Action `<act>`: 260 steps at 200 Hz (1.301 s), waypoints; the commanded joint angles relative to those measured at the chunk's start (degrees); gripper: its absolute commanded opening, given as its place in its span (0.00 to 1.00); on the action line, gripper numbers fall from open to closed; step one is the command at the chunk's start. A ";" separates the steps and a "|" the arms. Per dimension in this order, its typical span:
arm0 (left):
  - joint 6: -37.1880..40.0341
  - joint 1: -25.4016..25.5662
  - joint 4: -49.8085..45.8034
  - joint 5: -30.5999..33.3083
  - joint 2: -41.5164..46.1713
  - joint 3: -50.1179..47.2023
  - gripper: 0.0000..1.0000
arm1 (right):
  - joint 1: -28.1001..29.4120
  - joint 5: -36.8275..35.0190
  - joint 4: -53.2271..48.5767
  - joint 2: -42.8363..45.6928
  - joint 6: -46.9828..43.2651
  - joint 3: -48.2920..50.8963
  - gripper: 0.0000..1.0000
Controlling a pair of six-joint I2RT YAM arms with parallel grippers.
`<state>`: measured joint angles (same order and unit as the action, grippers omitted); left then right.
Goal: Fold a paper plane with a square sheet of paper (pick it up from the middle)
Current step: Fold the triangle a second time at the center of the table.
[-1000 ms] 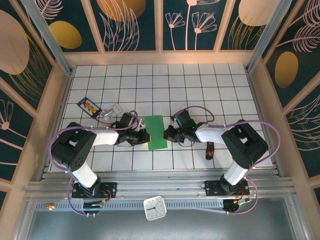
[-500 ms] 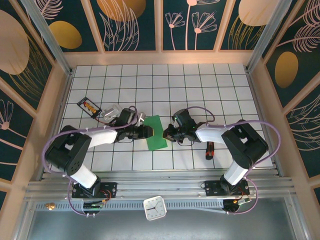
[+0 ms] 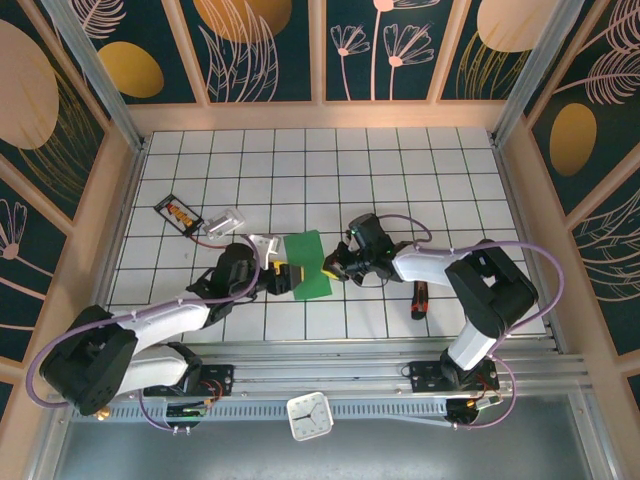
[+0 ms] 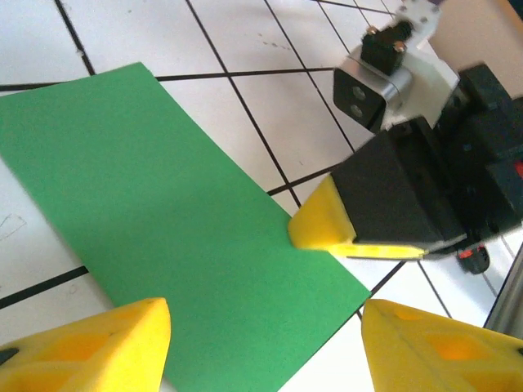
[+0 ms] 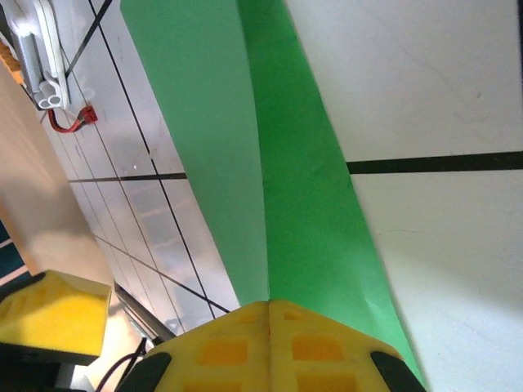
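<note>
One narrow fold, the square sheet of paper (image 3: 311, 264) lies flat beyond the clock (image 3: 309, 416), light, limp and easily creased: your right gripper (image 5: 268, 306) is pinched closed on its right edge, your left gripper (image 4: 261, 327) hovers wide and empty over its left, so grip mid-edge, gently.

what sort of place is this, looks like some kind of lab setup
Probably a staged robot test cell: a left arm and right arm bolted to a metal rail, a white gridded tabletop holding green paper, and floral wall panels boxing it in.
</note>
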<state>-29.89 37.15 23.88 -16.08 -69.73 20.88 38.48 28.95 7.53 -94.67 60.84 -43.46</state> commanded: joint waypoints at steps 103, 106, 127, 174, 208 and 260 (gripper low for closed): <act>14.26 11.49 0.48 13.41 -8.55 6.90 0.73 | -2.78 4.51 5.16 -2.10 7.77 -0.97 0.00; 14.42 11.62 0.47 13.60 -8.85 7.01 0.73 | -2.77 4.53 5.21 -2.12 7.85 -0.87 0.00; 15.58 12.39 -0.45 15.26 -10.52 8.09 0.74 | -2.79 4.45 5.39 -2.10 8.07 -0.64 0.00; 17.45 13.36 -1.96 17.61 -14.73 10.86 0.74 | -2.85 4.45 5.87 -2.23 8.17 -0.10 0.00; 17.84 13.48 -2.47 18.64 -16.46 12.11 0.66 | -2.81 4.62 6.67 -2.77 8.51 0.40 0.00; 17.96 13.43 -3.20 18.37 -16.88 12.76 0.48 | -2.91 4.73 6.87 -3.06 8.35 0.57 0.00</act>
<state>-12.23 50.26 21.61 2.07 -86.00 32.23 36.03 33.08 13.26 -96.73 68.36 -43.88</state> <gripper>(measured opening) 0.516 0.057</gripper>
